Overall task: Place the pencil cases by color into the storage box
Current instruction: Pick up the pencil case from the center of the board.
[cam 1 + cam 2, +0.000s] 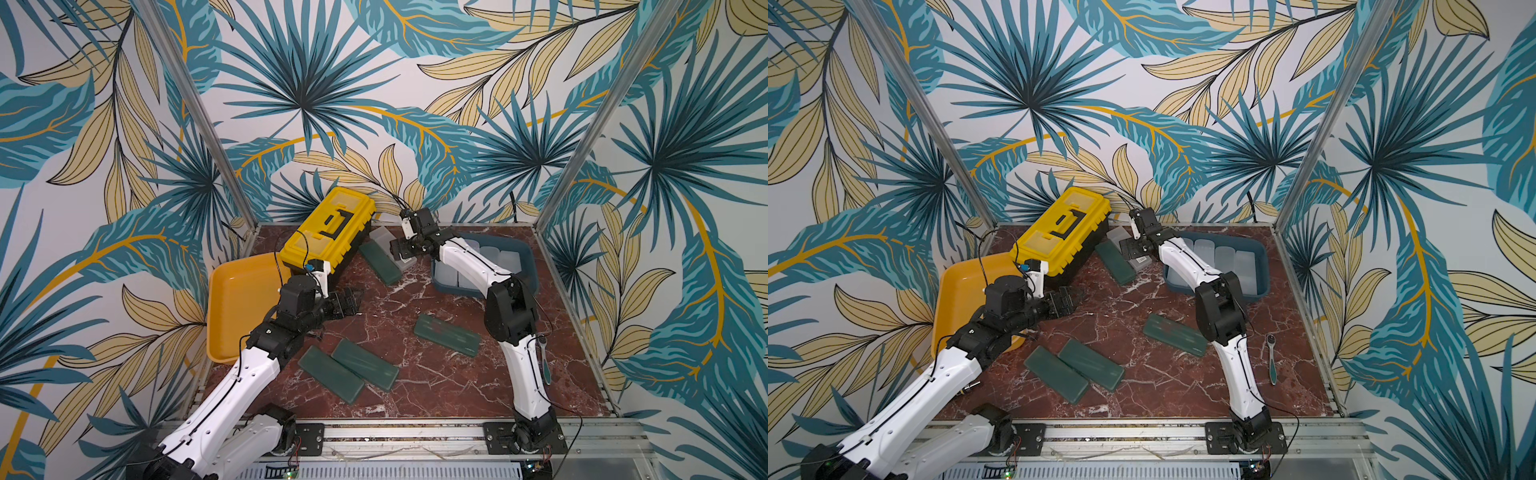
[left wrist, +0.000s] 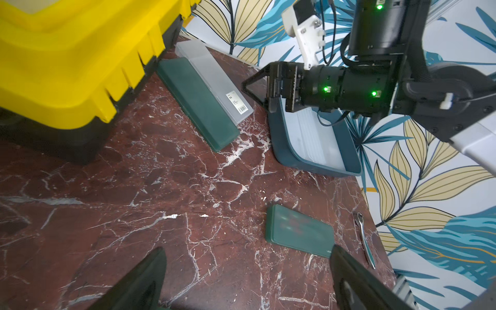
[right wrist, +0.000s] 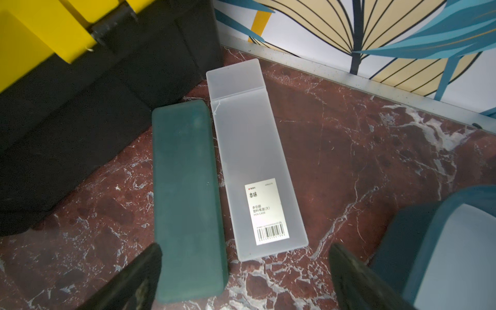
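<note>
step: pick white case [image 3: 252,166] | right fingers [image 3: 139,276] spread, empty, above it; left fingers [image 2: 142,276] spread, empty | tip: straddle narrow width; avoid adjacent green case [image 3: 185,198]

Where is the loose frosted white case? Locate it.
In both top views, the frosted white case lies far back, beside a green case, between the yellow toolbox and the blue bin.

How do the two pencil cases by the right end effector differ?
The green pencil case is dark, no label visible; the frosted pencil case is translucent with a barcode label. The green lies nearer the toolbox, the frosted nearer the blue bin. Both lie flat, side by side.
</note>
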Motion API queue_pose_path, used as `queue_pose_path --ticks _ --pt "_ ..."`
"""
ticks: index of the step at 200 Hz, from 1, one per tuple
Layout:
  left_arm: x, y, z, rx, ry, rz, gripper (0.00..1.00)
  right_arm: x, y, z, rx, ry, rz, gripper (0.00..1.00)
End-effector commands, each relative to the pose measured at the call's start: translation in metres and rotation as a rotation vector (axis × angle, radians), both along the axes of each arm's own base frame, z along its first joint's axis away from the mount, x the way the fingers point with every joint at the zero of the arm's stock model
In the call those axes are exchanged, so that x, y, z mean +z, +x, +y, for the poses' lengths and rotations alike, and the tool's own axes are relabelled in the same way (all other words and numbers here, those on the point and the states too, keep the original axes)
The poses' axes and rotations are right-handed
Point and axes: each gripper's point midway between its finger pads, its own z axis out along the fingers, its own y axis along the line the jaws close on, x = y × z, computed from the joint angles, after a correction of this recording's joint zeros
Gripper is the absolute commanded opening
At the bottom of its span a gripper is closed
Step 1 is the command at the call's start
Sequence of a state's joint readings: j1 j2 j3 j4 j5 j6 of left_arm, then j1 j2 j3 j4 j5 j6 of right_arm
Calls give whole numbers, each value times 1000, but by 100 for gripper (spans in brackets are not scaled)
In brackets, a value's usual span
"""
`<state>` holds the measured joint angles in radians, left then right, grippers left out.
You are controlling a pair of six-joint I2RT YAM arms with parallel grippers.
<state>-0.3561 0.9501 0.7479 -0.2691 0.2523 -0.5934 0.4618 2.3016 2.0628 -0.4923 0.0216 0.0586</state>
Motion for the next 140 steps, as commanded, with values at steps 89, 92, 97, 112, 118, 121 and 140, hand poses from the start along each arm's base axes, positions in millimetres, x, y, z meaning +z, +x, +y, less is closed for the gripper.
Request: queue_pose_path --ticks 89,92,97,112,118,121,140 --pt "0 3 -10 -74 -10 -36 95 -31 23 9 17 -65 -11 97" --pt "0 3 -10 -75 -9 -38 95 -32 24 10 18 -66 -12 96" --pt "0 4 -11 -76 -10 -39 95 -33 25 10 19 -69 -13 97" --pt "0 5 -11 -76 -10 -40 95 -38 28 10 23 -74 -20 97" --pt "0 5 -11 -76 -10 -41 96 -40 29 10 24 -77 -22 97" --pt "0 5 -11 -77 -11 -42 95 -40 29 10 24 -76 -25 97" --pt "0 7 -12 -79 -12 -40 95 -45 33 9 21 -69 -18 96"
